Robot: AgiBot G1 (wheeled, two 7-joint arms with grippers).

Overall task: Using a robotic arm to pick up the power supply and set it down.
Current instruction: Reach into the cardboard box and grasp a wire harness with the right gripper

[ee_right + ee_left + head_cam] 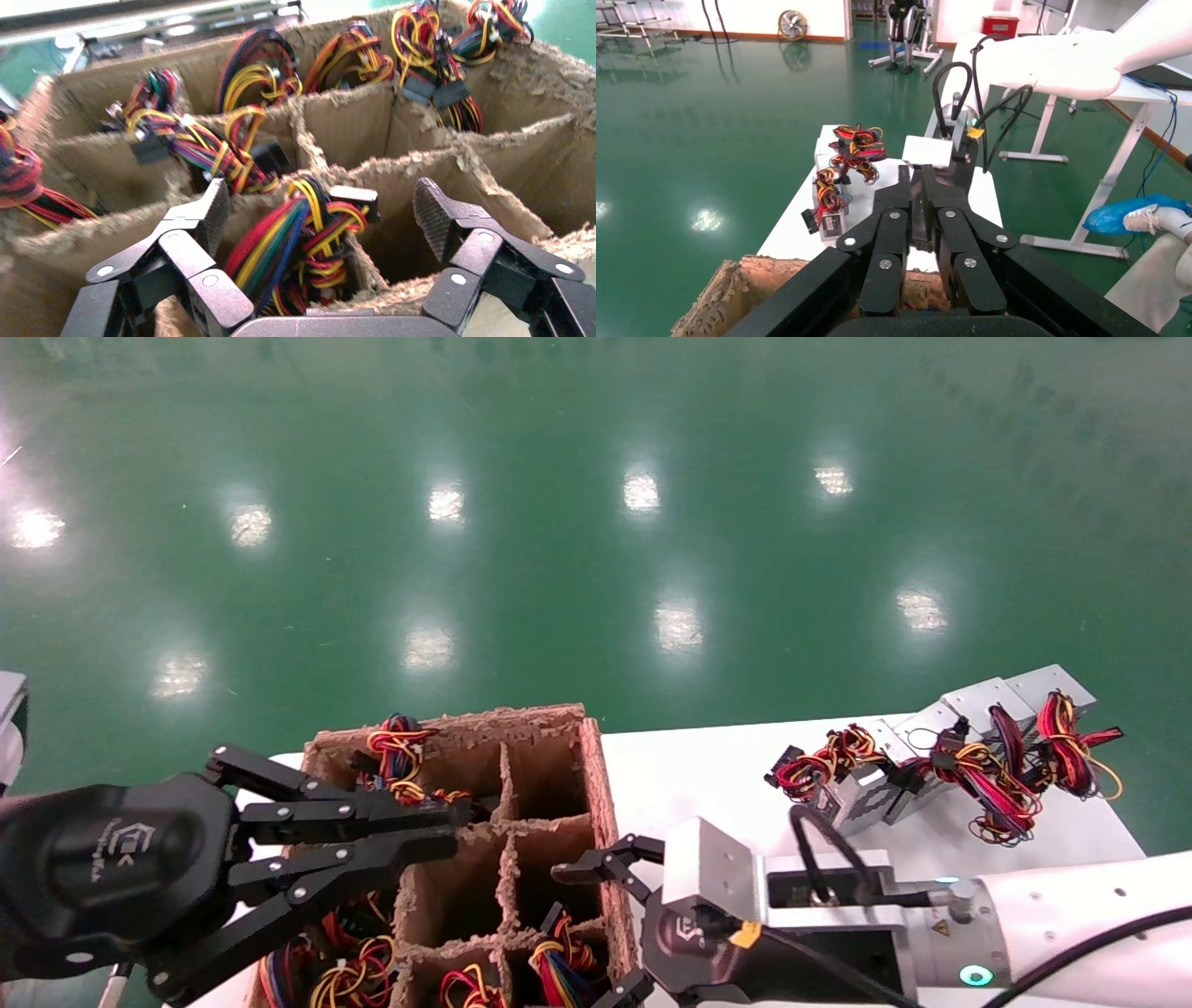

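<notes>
On the white table (708,766) stands a big brown cardboard box (596,784) cut into many small rooms by thin card walls. It sits at the left part of the table, close to the robot. Some rooms hold bunches of colored wires (302,239) that stick up out of them, and some rooms look bare inside.

Over the right side of the box hangs the right arm (1071,915), white and round with a silver block (717,868) at its wrist. Its black right gripper (596,933) has its fingers spread wide apart. In the right wrist view the two fingertips (211,210) stand on either side of one room near the box's edge, and a power supply's red, yellow and black wires poke up between them. The fingers do not touch the wires or the box walls.

Over the left side of the box hangs the left gripper (447,826), black with a white logo. Its fingers are pressed close together and hold nothing.

Far over on the right part of the table, well apart from the box, lie a few silver power supplies (931,747) in a row, side by side. Their wire bundles (996,784) curl over them, red, yellow and black.

Around the table is a shiny green floor (559,523).
</notes>
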